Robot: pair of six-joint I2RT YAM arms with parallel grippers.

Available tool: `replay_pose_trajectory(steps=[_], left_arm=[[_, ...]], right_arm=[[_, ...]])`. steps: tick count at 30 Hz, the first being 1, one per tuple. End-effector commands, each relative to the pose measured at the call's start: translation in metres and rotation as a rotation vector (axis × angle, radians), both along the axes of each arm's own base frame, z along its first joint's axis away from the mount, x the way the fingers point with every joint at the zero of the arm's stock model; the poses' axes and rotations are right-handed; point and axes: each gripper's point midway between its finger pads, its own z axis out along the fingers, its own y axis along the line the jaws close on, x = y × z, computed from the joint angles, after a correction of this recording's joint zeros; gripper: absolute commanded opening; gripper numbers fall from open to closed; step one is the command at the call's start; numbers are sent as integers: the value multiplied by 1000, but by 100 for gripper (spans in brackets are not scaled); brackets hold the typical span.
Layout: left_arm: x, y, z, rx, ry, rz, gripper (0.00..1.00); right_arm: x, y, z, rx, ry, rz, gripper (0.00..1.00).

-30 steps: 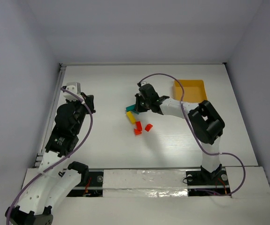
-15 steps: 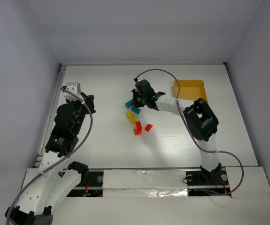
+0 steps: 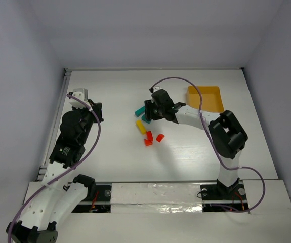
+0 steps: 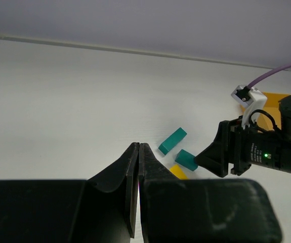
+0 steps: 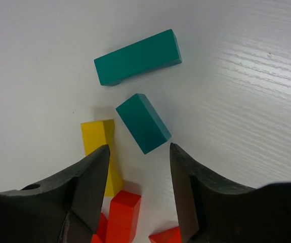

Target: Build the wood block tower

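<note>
Left of the yellow-orange tray (image 3: 204,97), on the white bench (image 3: 185,157), the wood blocks (image 3: 148,129) lie in a loose cluster: two teal, one yellow, three red. The long teal bar (image 5: 137,57) and the shorter teal block (image 5: 143,123) lie apart. The yellow bar (image 5: 100,152) sits beside the three red pieces (image 5: 122,212). Between tray and cluster, the right gripper (image 5: 139,149) hangs over the shorter teal block, jaws wide and empty, with its purple cable (image 3: 178,81) arching above. The left gripper (image 4: 137,152), well beyond the cluster from the tray, has its jaws pressed together on nothing.
</note>
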Motion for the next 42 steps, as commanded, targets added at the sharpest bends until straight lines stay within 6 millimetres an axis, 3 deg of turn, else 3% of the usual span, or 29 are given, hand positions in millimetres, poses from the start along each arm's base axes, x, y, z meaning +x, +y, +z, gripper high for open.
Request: replay_pose_trajectory(steps=[1,5,9,20,25,29,33,37,42], left_arm=[[1,-1,15,-16,-48,-7,0],[0,-1,16,-17,-54,-11,0],[1,-3,15,-19,-48,-19,0],[-1,-2,17,-22,-56,-20,0],[-2,-3,17,-20,-57,-22,0],[-2,-2,18,-21,-59,-20,0],[-2,-3,18,-21,-58,-22,0],[-3,-3,18,-23,-61,-23,0],[-2,-4,18,-24,-57,-31,0]], right_arm=[[9,6,2,-43,-25,20,57],[13,5,-4,-90,-8,20,57],[15,18,3,-60,-4,66,58],[16,20,-26,-140,71,104,59],[18,21,-30,-141,76,100,53],[24,15,-27,-150,65,37,40],[19,9,-28,-150,69,10,35],[1,-8,-40,-165,103,-17,34],[-8,-27,-23,-138,74,-113,34]])
